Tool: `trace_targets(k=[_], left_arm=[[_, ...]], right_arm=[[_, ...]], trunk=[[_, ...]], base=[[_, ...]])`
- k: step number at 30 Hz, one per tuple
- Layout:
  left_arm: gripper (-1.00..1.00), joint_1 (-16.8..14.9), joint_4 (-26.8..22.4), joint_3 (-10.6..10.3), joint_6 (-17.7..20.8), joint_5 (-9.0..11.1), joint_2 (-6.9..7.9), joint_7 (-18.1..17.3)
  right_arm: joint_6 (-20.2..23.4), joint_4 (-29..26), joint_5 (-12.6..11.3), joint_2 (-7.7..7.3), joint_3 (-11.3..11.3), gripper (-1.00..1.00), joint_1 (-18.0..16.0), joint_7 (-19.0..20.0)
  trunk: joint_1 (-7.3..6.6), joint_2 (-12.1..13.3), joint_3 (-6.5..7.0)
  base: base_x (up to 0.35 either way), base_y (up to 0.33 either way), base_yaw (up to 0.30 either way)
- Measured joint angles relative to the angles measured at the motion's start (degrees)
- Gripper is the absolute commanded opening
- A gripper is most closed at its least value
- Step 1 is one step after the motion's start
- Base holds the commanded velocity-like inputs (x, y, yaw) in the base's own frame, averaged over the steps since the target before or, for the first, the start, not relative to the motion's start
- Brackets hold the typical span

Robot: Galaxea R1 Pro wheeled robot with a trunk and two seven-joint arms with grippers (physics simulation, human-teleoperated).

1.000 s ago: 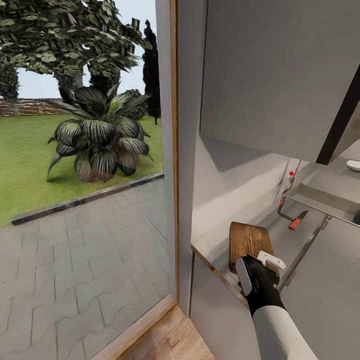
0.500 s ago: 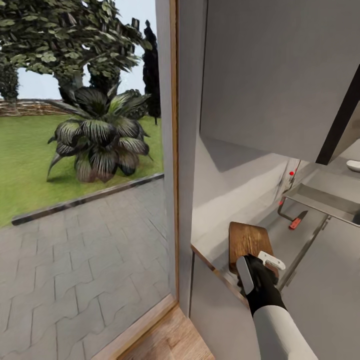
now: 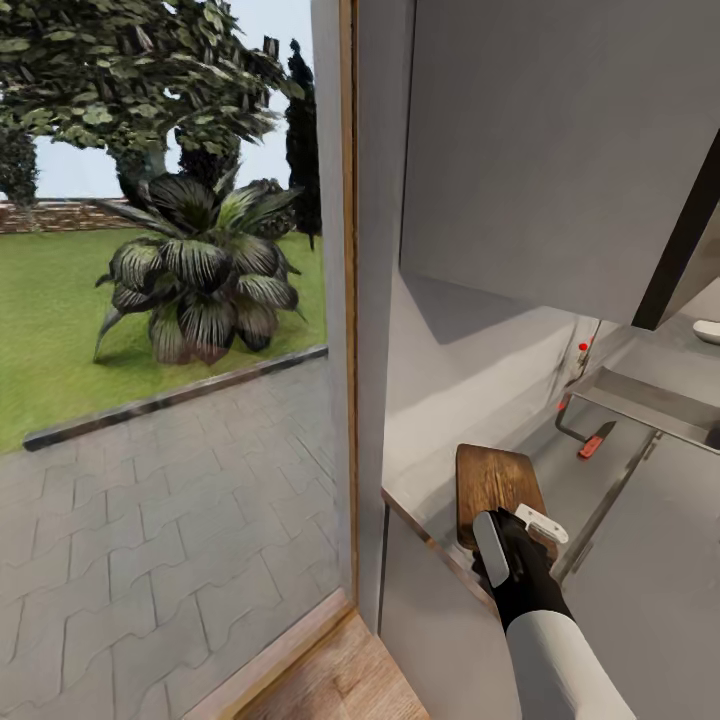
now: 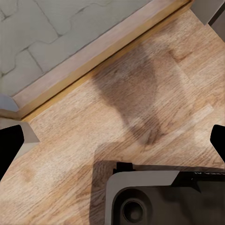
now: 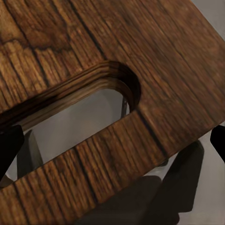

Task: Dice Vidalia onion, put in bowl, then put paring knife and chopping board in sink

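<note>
Head view, left to right: the chopping board (image 3: 497, 482) lies on the countertop (image 3: 585, 480) with the right gripper (image 3: 520, 535) over its near end, jaws apart, then the paring knife (image 3: 596, 440) near the sink (image 3: 650, 402); left gripper's jaws spread.

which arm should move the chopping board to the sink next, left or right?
Right, most likely. The right gripper is already at the near end of the chopping board, its wrist camera looking at the handle slot. The left wrist camera faces the wood floor, away from the countertop.
</note>
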Motion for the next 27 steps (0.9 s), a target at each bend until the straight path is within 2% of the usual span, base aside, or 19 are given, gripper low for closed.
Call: trace_targets(k=[14,27], left_arm=[[1.00,0.0,0.0,0.0,0.0,0.0,-0.04,0.0],[1.00,0.0,0.0,0.0,0.0,0.0,-0.05,0.0]], right_arm=[[0.0,0.0,0.1,0.00,0.0,1.00,0.0,0.1],[0.0,-0.2,-1.0,-0.01,0.0,1.00,0.0,0.0]], trunk=[[0.00,0.0,0.00],[0.00,0.0,0.00]], base=[[0.000,0.000,0.000],[0.000,0.000,0.000]])
